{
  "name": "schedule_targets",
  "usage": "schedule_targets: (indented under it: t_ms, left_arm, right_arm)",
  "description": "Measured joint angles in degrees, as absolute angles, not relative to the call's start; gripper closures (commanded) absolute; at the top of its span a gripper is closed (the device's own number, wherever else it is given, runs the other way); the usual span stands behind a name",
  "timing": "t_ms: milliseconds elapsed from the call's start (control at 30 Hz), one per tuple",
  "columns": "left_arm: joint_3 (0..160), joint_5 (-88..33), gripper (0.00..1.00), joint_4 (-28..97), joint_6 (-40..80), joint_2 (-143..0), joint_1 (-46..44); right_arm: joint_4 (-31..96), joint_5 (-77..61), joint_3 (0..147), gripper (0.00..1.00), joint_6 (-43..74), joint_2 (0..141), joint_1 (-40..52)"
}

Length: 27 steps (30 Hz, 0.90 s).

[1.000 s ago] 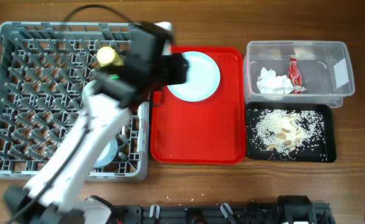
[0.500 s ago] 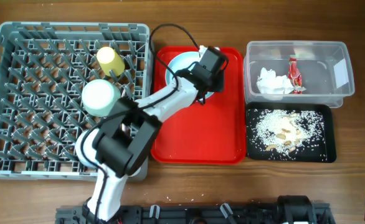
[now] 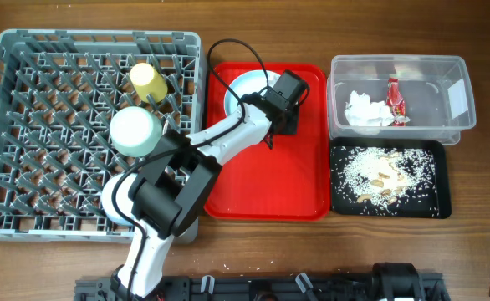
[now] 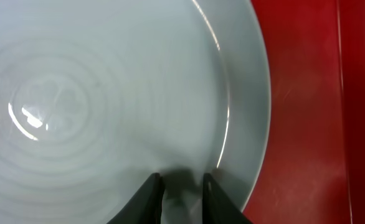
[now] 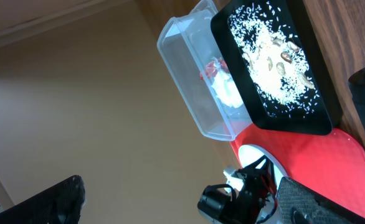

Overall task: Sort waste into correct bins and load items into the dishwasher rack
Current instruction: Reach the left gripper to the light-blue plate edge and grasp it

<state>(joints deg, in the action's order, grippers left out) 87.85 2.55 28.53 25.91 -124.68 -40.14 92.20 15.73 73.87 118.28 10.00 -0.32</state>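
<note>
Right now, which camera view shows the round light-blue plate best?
The left wrist view: the round light-blue plate fills the picture, its rim sharp against the flat red tray. Overhead, the left arm covers most of it. The right wrist view shows only a small pale part, far off.
</note>
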Motion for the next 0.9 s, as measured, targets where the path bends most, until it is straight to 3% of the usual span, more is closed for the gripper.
schedule_targets:
  t_ms: [133,200,400,700,900]
  left_arm:
    - [88.0,2.5,0.84,31.6,26.0,-124.4,-40.1]
    - [88.0,2.7,0.96,33.8,26.0,-123.9,-40.1]
    - [86.5,2.7,0.96,43.6,24.1,-120.5,-40.1]
    - [86.1,2.7,0.96,44.9,23.6,-101.2,-40.1]
    - [86.1,2.7,0.96,48.0,23.4,-100.7,-40.1]
  right_arm:
    - [92.2,15.7,73.9,0.00,118.3,10.0,-0.3]
    - [92.2,15.7,73.9,0.00,118.3,10.0,-0.3]
    - [92.2,15.7,73.9,0.00,118.3,10.0,-0.3]
    - [92.2,15.7,73.9,0.00,118.3,10.0,-0.3]
    - [92.2,15.7,73.9,0.00,118.3,10.0,-0.3]
